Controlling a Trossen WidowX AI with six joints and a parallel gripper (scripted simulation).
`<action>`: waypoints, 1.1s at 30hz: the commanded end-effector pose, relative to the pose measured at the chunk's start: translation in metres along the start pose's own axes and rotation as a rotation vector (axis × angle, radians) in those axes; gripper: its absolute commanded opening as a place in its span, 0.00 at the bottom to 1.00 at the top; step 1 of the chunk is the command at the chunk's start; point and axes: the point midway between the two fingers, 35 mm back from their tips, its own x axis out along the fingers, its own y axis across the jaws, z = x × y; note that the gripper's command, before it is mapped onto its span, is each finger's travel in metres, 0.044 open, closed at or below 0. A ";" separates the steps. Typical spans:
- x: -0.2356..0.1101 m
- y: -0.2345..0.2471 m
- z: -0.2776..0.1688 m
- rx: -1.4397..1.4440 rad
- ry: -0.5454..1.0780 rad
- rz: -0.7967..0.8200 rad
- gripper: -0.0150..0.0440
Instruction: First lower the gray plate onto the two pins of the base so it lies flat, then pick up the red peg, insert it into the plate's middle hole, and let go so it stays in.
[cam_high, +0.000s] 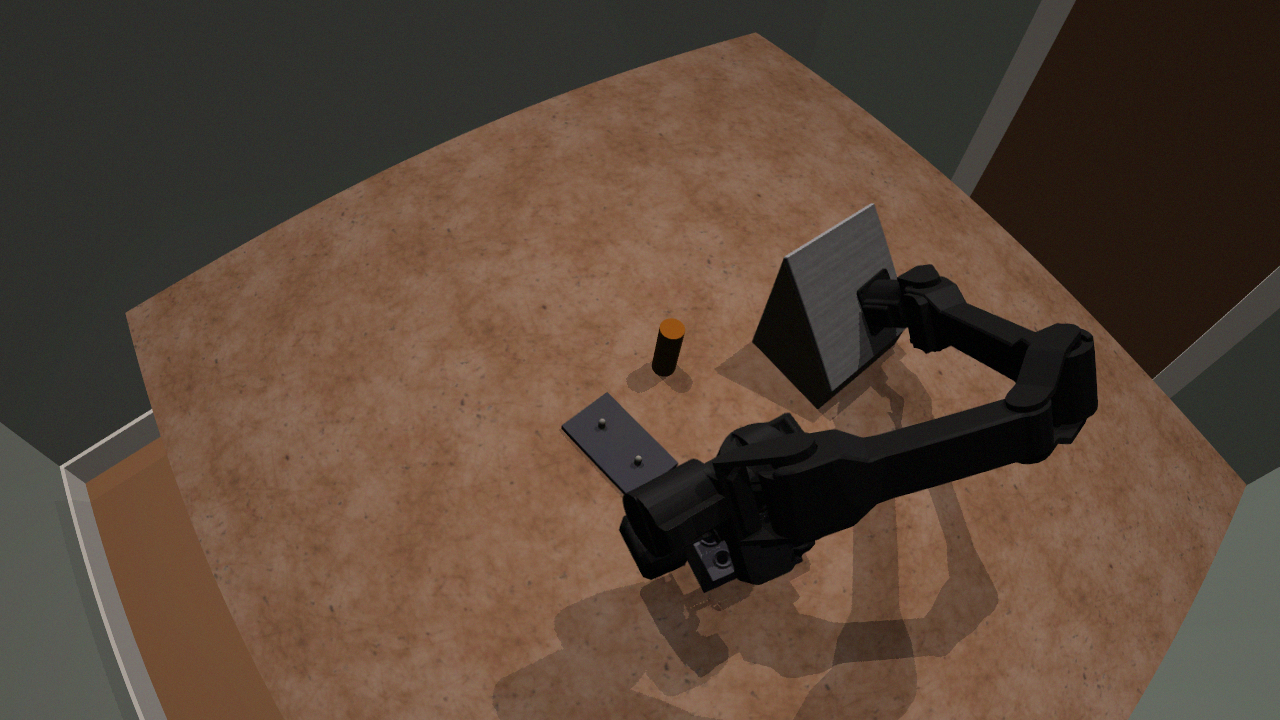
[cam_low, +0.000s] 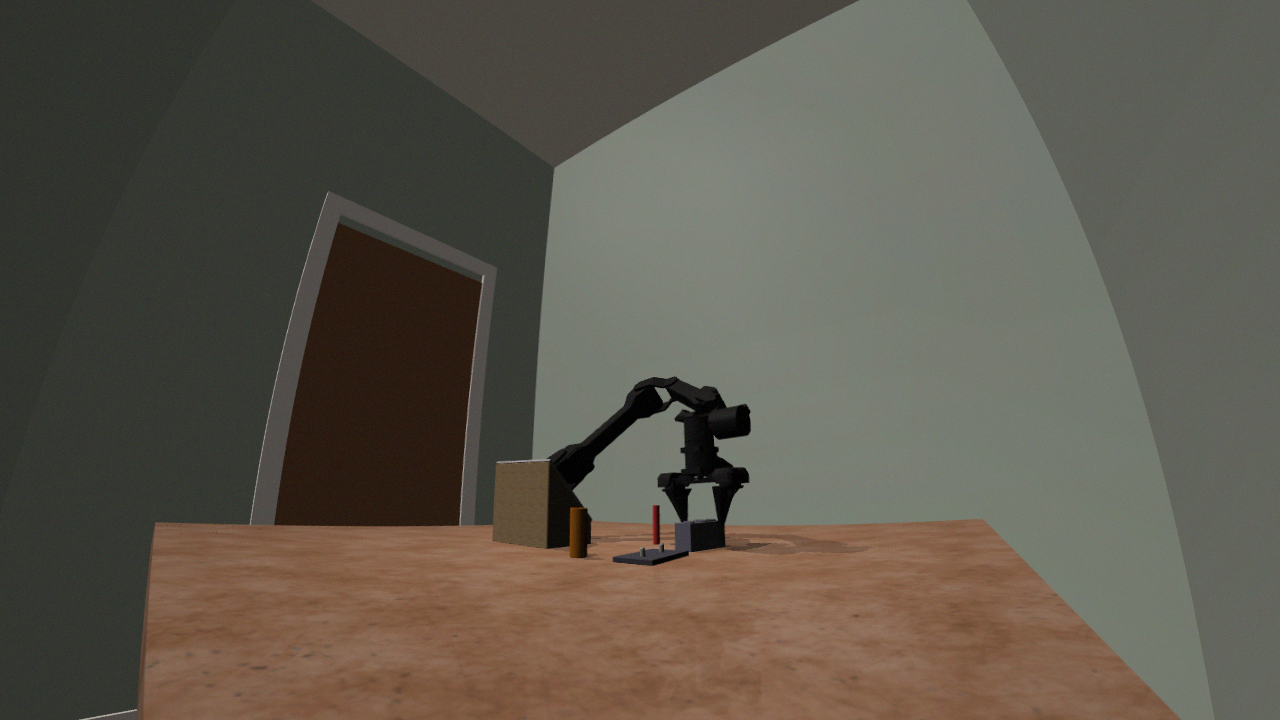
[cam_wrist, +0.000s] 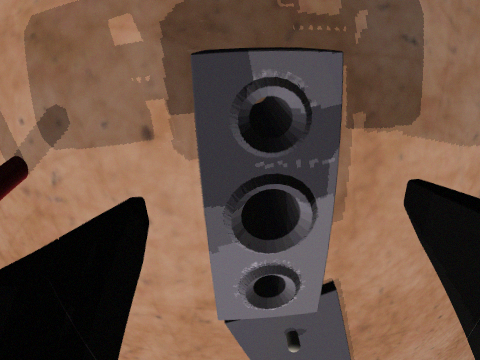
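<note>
Gray plate (cam_wrist: 270, 187) with three holes fills the centre of the wrist view, lying on the brown table (cam_wrist: 400, 287) between the two black fingers of the gripper (cam_low: 703, 501), which is wide open and holds nothing. Just below it in that view lies the base (cam_wrist: 300, 347) with its two pins, and the red peg (cam_wrist: 10, 176) shows at the left edge.

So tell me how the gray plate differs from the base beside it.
The gray plate is a thick block, while the base is a thin flat slab. The plate has three round holes in a row; the base has two small upright pins. The plate lies right under the open pincer; the base sits off to one side. Both are gray and rectangular.
</note>
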 end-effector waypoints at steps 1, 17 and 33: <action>0.011 0.003 -0.002 0.012 -0.002 0.014 1.00; 0.036 0.005 -0.001 0.012 -0.004 0.015 1.00; 0.038 0.005 -0.001 0.012 -0.005 0.015 0.53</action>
